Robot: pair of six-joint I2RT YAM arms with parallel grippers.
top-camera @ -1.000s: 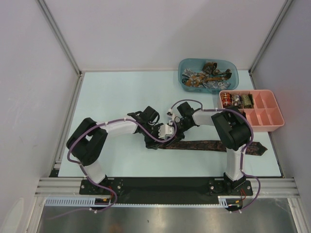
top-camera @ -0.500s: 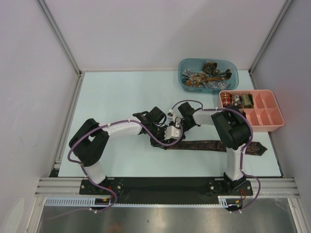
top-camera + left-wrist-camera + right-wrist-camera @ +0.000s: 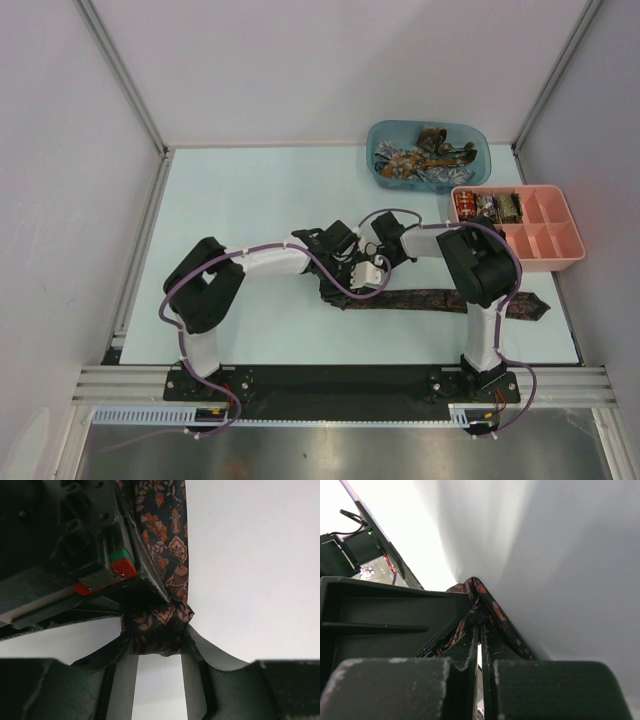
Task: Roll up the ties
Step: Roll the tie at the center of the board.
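The job is partly done. At the right edge of the surface (image 3: 250, 200), the pink compartment tray (image 3: 572, 255) holds finished rolled ties (image 3: 485, 207) in its far-left compartments, about three as far as the overhead view shows. The other compartments look bare. Behind it, the blue tub (image 3: 480, 165) holds a heap of loose ties (image 3: 425, 158) waiting their turn, too tangled to count.

The one in hand is a dark paisley tie (image 3: 440, 299) with an orange pattern. It lies along the near part of the surface, its pointed end out to the right past the right arm's base. Only its left end has been turned over into a small, tight roll (image 3: 157, 630). By my reckoning that is just the first turn or two, and nearly the whole length lies flat and unrolled.

Both arms meet at that left end. The left pincer (image 3: 157, 652) stands partly closed around the roll, with a finger (image 3: 122, 675) pressed against each side of it, so it has the bundle gripped. The right pincer (image 3: 480, 635) is closed right down, and a thin fold of the paisley fabric runs into the slit between its fingers, so it appears to pinch the cloth just beside the roll.

What is left, as I judge it, is to wind the long flat stretch up to the point, set the roll in a free compartment, then do the same for each tie in the tub.
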